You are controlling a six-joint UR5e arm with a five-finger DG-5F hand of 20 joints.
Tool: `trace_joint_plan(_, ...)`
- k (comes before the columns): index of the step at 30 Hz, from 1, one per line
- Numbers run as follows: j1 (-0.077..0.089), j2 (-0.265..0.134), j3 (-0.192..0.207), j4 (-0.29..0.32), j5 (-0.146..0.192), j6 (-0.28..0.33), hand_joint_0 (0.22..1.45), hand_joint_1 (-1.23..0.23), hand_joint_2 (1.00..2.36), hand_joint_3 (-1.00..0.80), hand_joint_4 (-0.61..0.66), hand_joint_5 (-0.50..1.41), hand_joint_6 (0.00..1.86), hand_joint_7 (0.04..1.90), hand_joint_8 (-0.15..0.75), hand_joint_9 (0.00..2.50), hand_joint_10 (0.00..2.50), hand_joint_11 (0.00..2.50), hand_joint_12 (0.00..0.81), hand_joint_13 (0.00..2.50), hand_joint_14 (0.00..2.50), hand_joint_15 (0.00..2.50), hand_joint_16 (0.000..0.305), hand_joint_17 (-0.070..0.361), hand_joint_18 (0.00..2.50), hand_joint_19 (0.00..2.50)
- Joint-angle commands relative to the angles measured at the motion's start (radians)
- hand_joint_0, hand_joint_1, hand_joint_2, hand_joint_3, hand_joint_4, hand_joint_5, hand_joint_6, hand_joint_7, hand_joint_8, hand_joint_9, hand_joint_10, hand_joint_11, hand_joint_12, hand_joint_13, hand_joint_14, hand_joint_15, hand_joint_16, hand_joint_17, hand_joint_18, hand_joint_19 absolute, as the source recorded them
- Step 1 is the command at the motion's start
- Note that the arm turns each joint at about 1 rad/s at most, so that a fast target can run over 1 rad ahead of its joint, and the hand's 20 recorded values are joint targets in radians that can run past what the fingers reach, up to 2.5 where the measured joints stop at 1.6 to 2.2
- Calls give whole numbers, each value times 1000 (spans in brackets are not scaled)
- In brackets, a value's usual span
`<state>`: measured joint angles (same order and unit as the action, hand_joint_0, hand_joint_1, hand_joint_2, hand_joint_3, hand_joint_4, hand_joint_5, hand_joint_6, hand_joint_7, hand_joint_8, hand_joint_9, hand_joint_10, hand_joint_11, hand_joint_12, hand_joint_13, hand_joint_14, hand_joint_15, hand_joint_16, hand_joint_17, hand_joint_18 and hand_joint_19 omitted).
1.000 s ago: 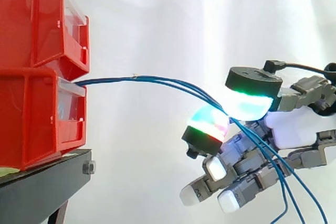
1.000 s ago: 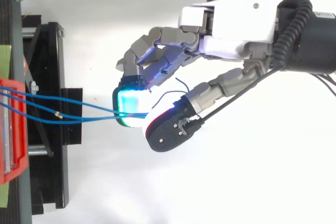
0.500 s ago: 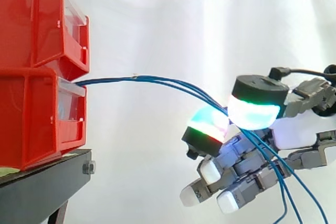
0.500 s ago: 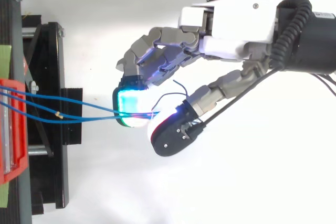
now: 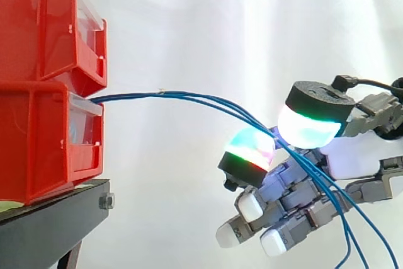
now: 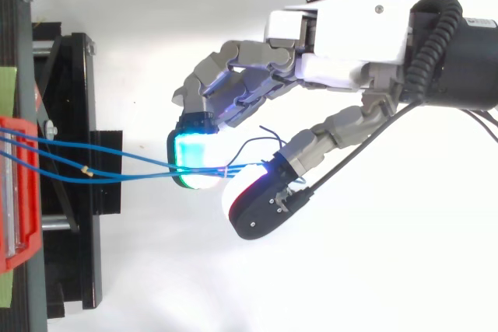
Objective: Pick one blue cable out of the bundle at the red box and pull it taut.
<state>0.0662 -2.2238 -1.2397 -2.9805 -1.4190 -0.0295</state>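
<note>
The blue cables point(image 5: 189, 97) sag in an arc from the lower red box point(image 5: 44, 137) to the hand point(image 6: 342, 33), and I can't tell whether it has clamped any of them. I'd say it should isolate a single strand before drawing away from the box. The side view shows the sag and the dangling ends, while from above the strands fan apart at the box.

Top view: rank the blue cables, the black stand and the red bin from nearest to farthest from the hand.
1. The blue cables, running right up to the hand.
2. The black stand, left of the hand, beneath the cables.
3. The red bin, at the far left edge.
</note>
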Motion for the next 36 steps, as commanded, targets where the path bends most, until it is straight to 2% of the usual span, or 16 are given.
trace_joint_plan(1,1,0,0,0,0,-1,599,-852,1000,-500,67,-213,879,928,288,672,9,633,345,336,4,112,49,109,479,257)
trace_joint_plan(5,1,1,-1,0,0,0,652,-745,1003,-456,60,-199,888,963,299,733,9,644,344,359,4,118,49,109,502,282)
trace_joint_plan(12,0,0,0,0,0,-1,686,-797,1017,-259,-27,-198,907,1027,307,747,12,661,344,375,4,123,49,110,516,272)
trace_joint_plan(17,0,0,0,0,0,0,740,-850,1014,-319,-91,-206,911,960,291,726,10,652,343,369,4,119,49,110,510,261)
trace_joint_plan(21,0,1,0,2,0,0,786,-838,1005,-427,-131,-214,901,1001,279,710,9,625,341,353,4,105,48,109,492,258)
trace_joint_plan(27,1,0,0,0,0,0,822,-831,1002,-465,-158,-222,904,1066,276,673,11,616,339,315,4,101,48,108,457,268)
trace_joint_plan(36,1,1,0,0,0,0,843,-815,1005,-437,-138,-231,906,1242,268,652,11,578,338,288,4,92,47,106,410,291)
